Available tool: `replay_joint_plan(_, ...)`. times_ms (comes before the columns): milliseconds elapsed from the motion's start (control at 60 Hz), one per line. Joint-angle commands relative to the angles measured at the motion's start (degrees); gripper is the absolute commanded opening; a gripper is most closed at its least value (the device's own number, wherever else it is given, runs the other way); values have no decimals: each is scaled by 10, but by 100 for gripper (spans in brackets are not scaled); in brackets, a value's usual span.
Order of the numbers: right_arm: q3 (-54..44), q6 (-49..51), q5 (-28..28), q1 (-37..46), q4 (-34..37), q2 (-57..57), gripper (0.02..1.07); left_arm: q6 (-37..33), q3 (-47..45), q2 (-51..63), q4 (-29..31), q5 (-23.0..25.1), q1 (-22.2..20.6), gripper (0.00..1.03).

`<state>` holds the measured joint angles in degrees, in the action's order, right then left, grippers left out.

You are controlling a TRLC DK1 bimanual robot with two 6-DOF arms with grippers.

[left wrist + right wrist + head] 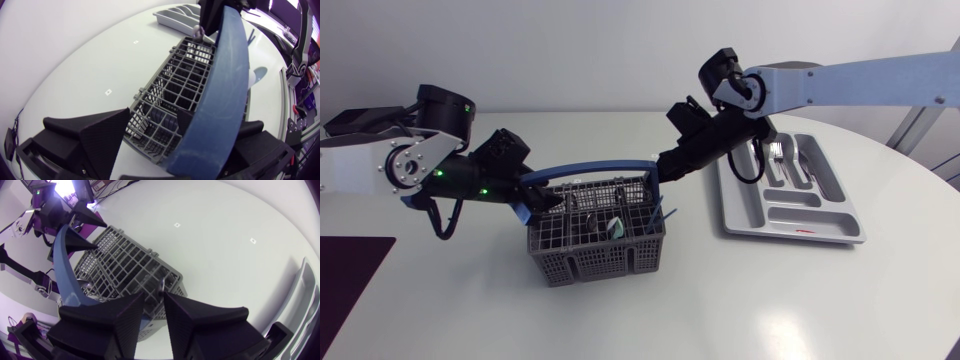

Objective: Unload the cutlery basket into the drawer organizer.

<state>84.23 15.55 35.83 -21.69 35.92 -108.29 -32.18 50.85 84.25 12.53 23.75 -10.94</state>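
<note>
a: where does the basket sit?

b: the basket [595, 245] is mid-table between the two arms, well apart from the organizer [795, 213] on the right arm's side. it's a boxy grey plastic grid split into small square cells. a broad, smooth blue handle [590, 170] arches over it from end to end.

a: which step is this?

b: a pick-out, i'd say. the right gripper [154, 299] reaches down into the end of the basket nearest the organizer. its fingers are drawn narrow and look pinched on the top of a thin, shiny metal utensil [161, 284] standing in a cell.

a: and the other arm?

b: the left gripper [542, 196] is at the opposite end with its wedge fingers spread wide. the blue handle runs between them and one finger is just beside the basket's outer wall. i can't tell whether they press on anything. my guess is it's there to steady the basket.

a: what does the next move need?

b: a straight lift, so the utensil clears the grid and the handle without snagging. then it goes across to the organizer and is laid flat in a slot that fits it. that tray is pale grey moulded plastic with long rounded slots and one crosswise slot, and a few metal pieces [780, 155] lie in the far slots. the table [770, 300] is white and smooth.
</note>
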Motion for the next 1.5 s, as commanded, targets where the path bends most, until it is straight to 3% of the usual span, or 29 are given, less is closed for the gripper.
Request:
replay_joint_plan(0,-57,9,13,-6,-3,39,35,-9,20,33,-2,2,-21,72)
replay_joint_plan(183,-135,3,4,16,-36,90,35,-7,8,27,-1,2,-50,74)
replay_joint_plan(400,-122,-20,-11,38,-67,95,36,-5,-18,-9,3,-3,-55,75)
replay_joint_plan(633,-110,-32,-31,34,-66,134,66,-2,-39,-89,28,-6,-55,98)
replay_joint_plan(833,-151,-25,-58,30,-67,197,86,8,-57,-167,64,-6,-63,98)
replay_joint_plan(917,-181,-17,-74,33,-69,241,94,8,-67,-217,87,-6,-55,98)
replay_joint_plan(1167,-258,4,-80,63,-81,322,95,-17,-100,-348,143,12,10,98)
replay_joint_plan(1367,-349,22,-80,79,-111,336,95,-89,-144,-353,173,32,99,98)
replay_joint_plan(1483,-393,22,-96,72,-154,326,95,-104,-169,-327,160,33,104,98)
